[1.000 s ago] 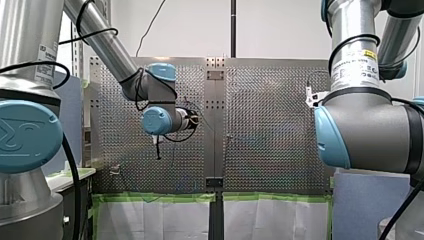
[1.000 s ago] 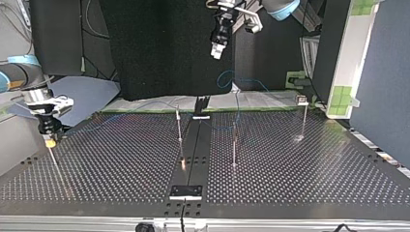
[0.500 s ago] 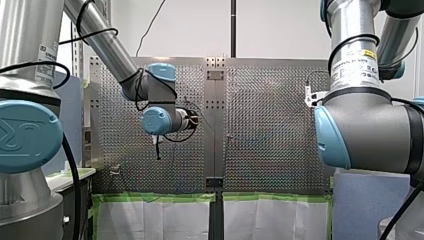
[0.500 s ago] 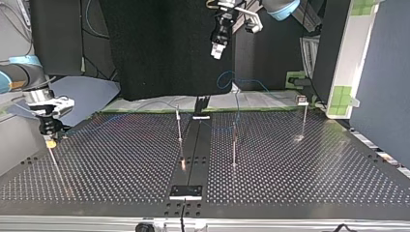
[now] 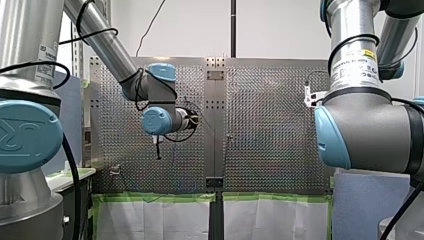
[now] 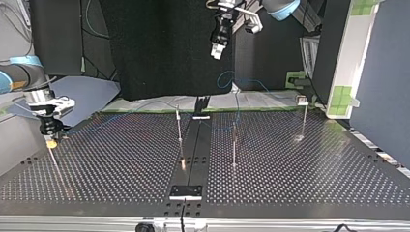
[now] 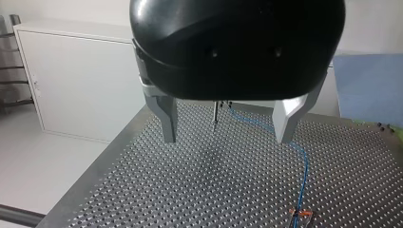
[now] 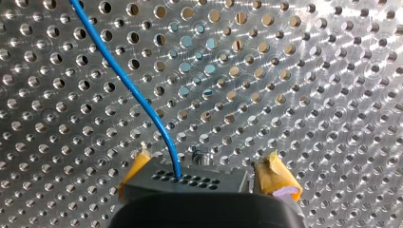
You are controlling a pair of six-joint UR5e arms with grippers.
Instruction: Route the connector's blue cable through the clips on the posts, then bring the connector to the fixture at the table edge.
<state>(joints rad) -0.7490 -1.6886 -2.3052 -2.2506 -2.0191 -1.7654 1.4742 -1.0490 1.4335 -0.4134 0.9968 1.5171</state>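
Barely shifted, right gripper (image 6: 50, 143) has its yellow pads closed on the dark grey connector (image 8: 190, 179) trailing a thin blue cable (image 8: 138, 95). The left gripper (image 7: 227, 138) gapes empty, and the white arm label (image 5: 356, 67) is unreadable.

Blue cable (image 8: 127, 80), silver perforated table (image 8: 294, 95)

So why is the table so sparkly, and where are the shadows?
Right wrist view: light glints off the hole rims in the table. Top view: bright glare spots at the feet of the posts. Left wrist view: a faint shadow lies on the table under my left gripper.
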